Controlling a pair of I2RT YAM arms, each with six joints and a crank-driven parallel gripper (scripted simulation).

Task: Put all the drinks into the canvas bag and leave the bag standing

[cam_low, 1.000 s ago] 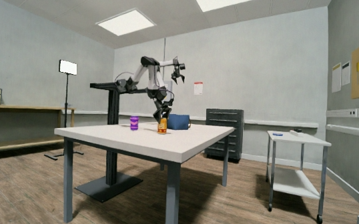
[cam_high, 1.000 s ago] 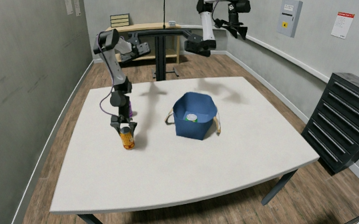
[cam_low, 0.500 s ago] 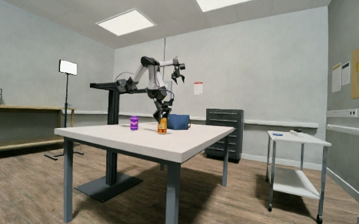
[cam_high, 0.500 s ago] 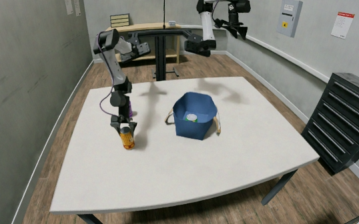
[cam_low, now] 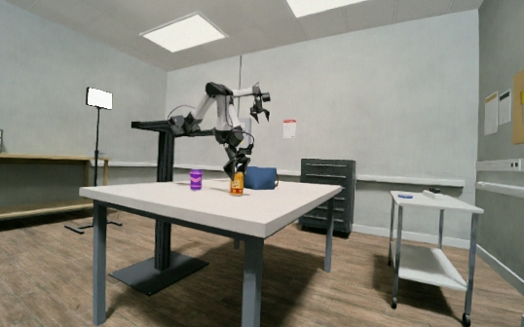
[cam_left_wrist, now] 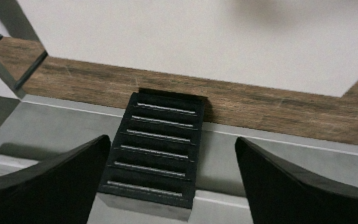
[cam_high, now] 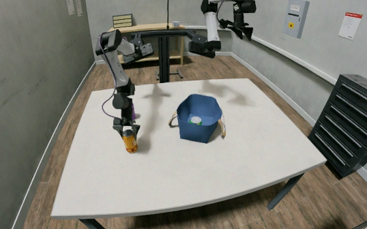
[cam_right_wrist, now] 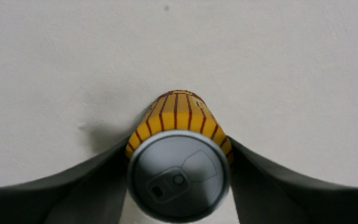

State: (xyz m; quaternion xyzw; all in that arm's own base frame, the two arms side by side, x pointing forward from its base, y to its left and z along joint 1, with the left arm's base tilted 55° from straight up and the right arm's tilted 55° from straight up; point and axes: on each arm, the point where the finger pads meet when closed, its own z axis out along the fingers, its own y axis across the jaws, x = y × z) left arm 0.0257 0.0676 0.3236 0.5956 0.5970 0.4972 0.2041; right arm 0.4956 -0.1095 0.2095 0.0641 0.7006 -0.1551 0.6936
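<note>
Grey walls (cam_high: 31,85) (cam_low: 386,88) (cam_left_wrist: 45,122) surround your pale desk (cam_high: 185,170) (cam_low: 196,199) (cam_left_wrist: 190,35) (cam_right_wrist: 280,75). Right of centre from above, your bag (cam_high: 195,132) (cam_low: 260,178) stands walls up, one green can (cam_high: 196,120) inside. Your left jaws (cam_high: 245,38) (cam_low: 262,120), upper right, are wide open, gripping nothing. Your right jaws (cam_high: 129,135) (cam_low: 235,176) stand part-open around the upright orange can (cam_high: 131,143) (cam_low: 237,186) (cam_right_wrist: 179,172), left of centre; you cannot tell whether they grip. It and the purple can (cam_high: 133,112) (cam_low: 196,180) remain. Lift over the bag's rim; the lower frame offers room.
</note>
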